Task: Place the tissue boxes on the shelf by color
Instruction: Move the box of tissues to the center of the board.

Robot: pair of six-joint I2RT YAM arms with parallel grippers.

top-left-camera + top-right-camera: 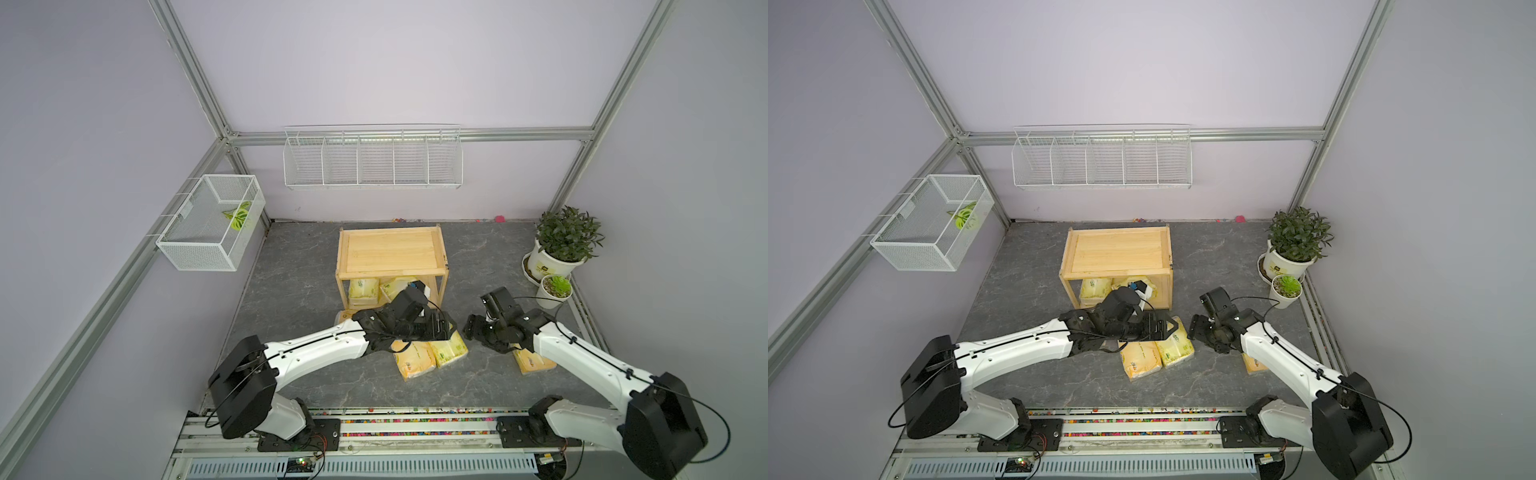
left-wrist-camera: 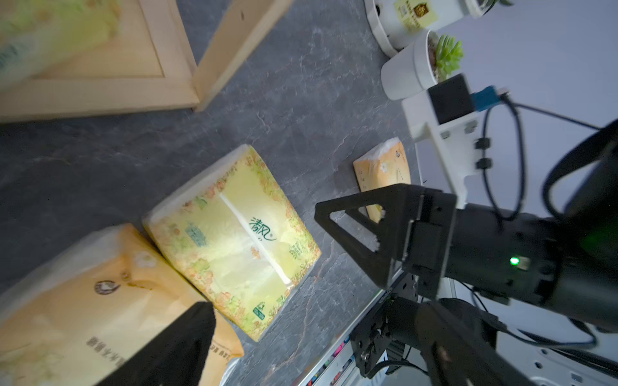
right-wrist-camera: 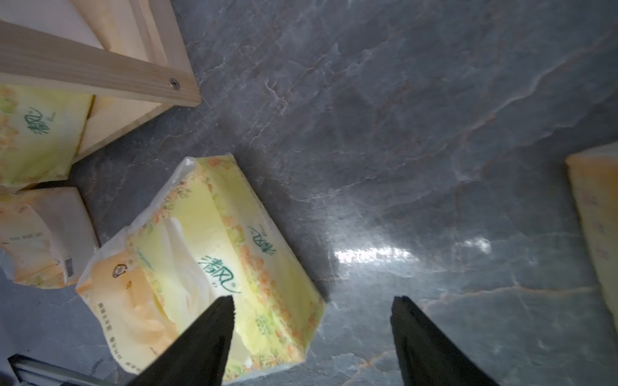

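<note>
The wooden shelf (image 1: 390, 253) stands at the back middle, its top board bare; two yellow-green tissue boxes (image 1: 363, 289) lie on its lower board. In front, a yellow-green box (image 1: 451, 351) (image 3: 217, 260) lies flat against an orange one (image 1: 415, 365) (image 2: 83, 317). Another orange box (image 1: 534, 363) shows under my right arm, and one more (image 3: 40, 234) lies by the shelf's front. My left gripper (image 1: 442, 328) (image 2: 317, 351) hovers open over the pair, holding nothing. My right gripper (image 1: 471, 330) (image 3: 313, 297) is open just right of the yellow-green box.
Two potted plants, one large (image 1: 561, 245) and one small (image 1: 555, 291), stand at the right edge. A white wire rack (image 1: 374, 162) hangs on the back wall, a mesh basket (image 1: 212, 220) on the left wall. The two grippers are close together.
</note>
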